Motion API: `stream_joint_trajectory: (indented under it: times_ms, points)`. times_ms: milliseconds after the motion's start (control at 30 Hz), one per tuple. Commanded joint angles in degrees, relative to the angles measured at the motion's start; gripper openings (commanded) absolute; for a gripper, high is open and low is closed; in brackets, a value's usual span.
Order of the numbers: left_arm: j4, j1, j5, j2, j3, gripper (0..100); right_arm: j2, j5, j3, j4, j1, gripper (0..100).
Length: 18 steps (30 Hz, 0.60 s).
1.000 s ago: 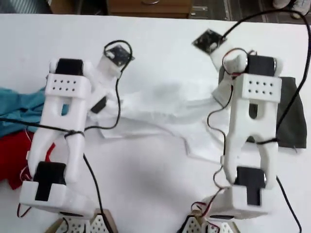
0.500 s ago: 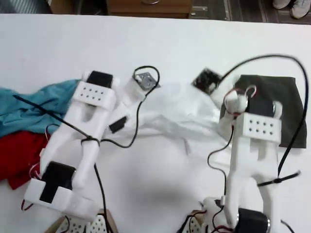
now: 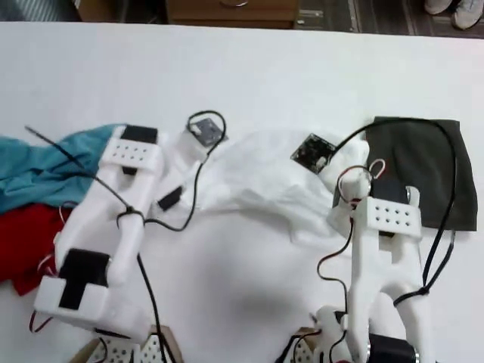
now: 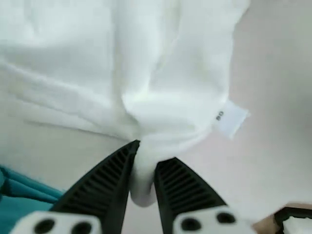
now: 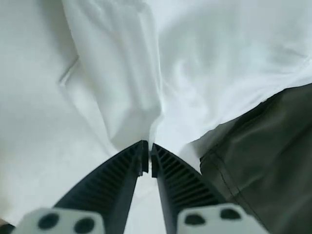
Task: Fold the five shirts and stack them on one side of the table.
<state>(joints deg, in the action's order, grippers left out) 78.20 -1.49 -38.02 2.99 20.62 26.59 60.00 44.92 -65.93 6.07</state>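
We count four shirts on the white counter (image 3: 242, 68) and two arms working over them. One white shirt (image 3: 257, 178) lies rumpled across the middle, stretched between the arms. The left pincer (image 4: 146, 153) is clenched on a bunched fold of the white shirt near its small sewn label (image 4: 229, 119), with the cloth pinched between both black fingers. The right pincer (image 5: 147, 151) is closed on another gathered fold of the same shirt, its fingertips almost meeting on the fabric. At the left side of the counter, one teal shirt (image 3: 38, 170) lies crumpled, and one red shirt (image 3: 23, 242) touches it on the side nearer the arm bases; both run out past the picture's edge. At the right side, one dark shirt (image 3: 423, 162) lies flat in a neat rectangle, partly under the right arm. In the right wrist view the white shirt's edge overlaps the dark shirt's border.
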Motion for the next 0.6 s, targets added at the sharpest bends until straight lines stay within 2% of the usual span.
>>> stream_joint_trajectory:
  times_ms: [0, 333, 567]
  points:
    - [-0.7, 1.0, -1.1, 3.3, -0.1, 2, 1.9, 0.4, 0.3, 0.9, 0.5, 2.1]
    - [-1.4, 2.4, -0.5, 7.7, -5.9, 2, 2.4, 0.2, 0.3, 0.9, 0.6, 2.1]
    - [8.9, 3.2, -0.1, 7.6, -19.2, 2, 6.6, 0.0, -11.0, 1.4, 1.5, 2.0]
